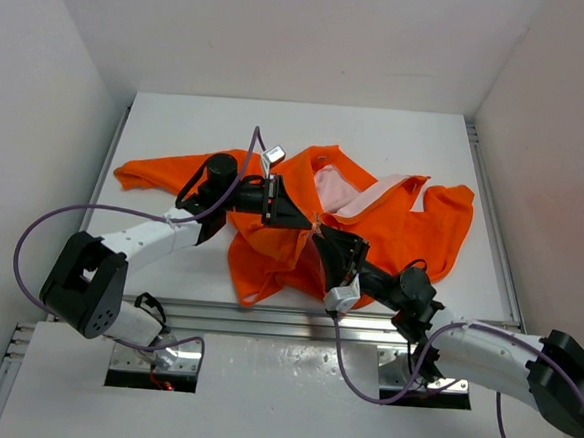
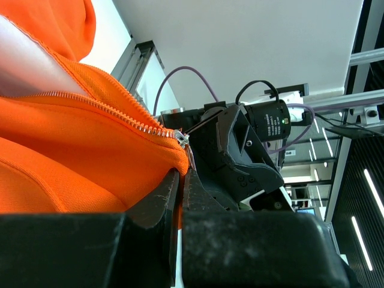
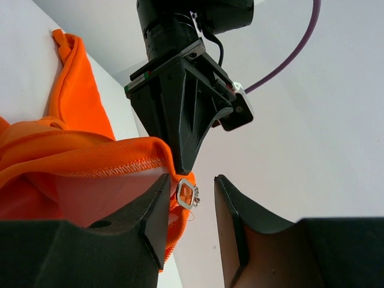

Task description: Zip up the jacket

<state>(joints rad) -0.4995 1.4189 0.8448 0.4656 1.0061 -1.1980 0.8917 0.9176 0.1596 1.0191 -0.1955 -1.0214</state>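
Observation:
The orange jacket (image 1: 412,227) lies crumpled on the white table, its pale lining (image 1: 332,190) showing. My left gripper (image 1: 305,218) is shut on the jacket's edge at the end of the zipper. In the left wrist view the orange fabric (image 2: 90,162) is pinched between its fingers (image 2: 180,175), and the light zipper teeth (image 2: 108,111) run up to the slider (image 2: 182,139). My right gripper (image 1: 323,239) meets it from the near side. In the right wrist view its jaws (image 3: 192,180) stand open around the metal zipper pull (image 3: 187,195), which hangs beside the left finger.
The white table (image 1: 169,261) has walls on three sides and an aluminium rail (image 1: 265,322) along its near edge. Purple cables (image 1: 72,214) loop off both arms. A jacket sleeve (image 1: 155,174) stretches left behind the left arm.

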